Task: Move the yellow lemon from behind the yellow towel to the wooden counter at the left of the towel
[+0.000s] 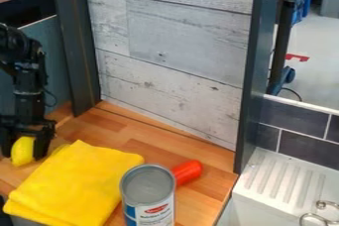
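At the left edge, the black gripper (pixel 24 151) hangs low over the wooden counter, shut on a yellow, rounded object (pixel 23 151) with one finger on either side of it. Just to the right of the gripper lies a folded yellow cloth (pixel 76 183). A can (pixel 148 197) with a grey top and a white, blue and red label stands upright at the cloth's right side. Behind the can, a red-orange rounded object (pixel 187 171) lies on the counter, partly hidden by it.
The wooden counter (pixel 122 133) ends at a whitish plank panel (pixel 179 56) between dark upright posts (pixel 254 71). To the right are a white ribbed drainboard (pixel 285 175), metal rings (pixel 316 218) and dark tiles (pixel 308 145). A dark grey edge shows under the cloth's front left corner.
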`<state>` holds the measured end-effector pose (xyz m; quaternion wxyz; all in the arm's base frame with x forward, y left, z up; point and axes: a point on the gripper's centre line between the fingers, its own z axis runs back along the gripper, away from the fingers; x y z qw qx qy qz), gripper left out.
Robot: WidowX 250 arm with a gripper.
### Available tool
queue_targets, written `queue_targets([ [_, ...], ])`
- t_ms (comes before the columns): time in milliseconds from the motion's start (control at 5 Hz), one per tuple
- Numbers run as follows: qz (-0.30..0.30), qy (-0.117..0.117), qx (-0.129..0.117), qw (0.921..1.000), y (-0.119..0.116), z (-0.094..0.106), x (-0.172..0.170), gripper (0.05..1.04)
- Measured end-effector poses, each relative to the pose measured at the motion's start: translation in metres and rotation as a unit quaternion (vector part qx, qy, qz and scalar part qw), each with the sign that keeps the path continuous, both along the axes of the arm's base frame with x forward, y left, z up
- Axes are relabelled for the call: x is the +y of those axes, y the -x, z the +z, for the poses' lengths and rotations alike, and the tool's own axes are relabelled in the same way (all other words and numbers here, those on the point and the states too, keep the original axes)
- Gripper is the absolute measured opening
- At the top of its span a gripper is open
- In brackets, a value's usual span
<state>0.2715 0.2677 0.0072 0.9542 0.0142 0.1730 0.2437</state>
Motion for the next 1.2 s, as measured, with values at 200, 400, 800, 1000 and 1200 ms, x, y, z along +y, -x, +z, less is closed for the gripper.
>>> queue_targets([
  [200,-0.002,-0.009,-0.01,0.9999,0.0,0.002,0.0,1.003],
  [400,-0.003,-0.04,-0.028,0.9988,0.003,0.019,0.001,1.002],
  [800,0.026,-0.102,-0.091,0.9903,0.012,0.071,-0.007,1.001],
  [1000,0.036,-0.122,-0.117,0.985,0.021,0.094,-0.016,1.001],
  [1200,0.039,-0.095,-0.156,0.9825,0.026,0.104,-0.041,1.001],
])
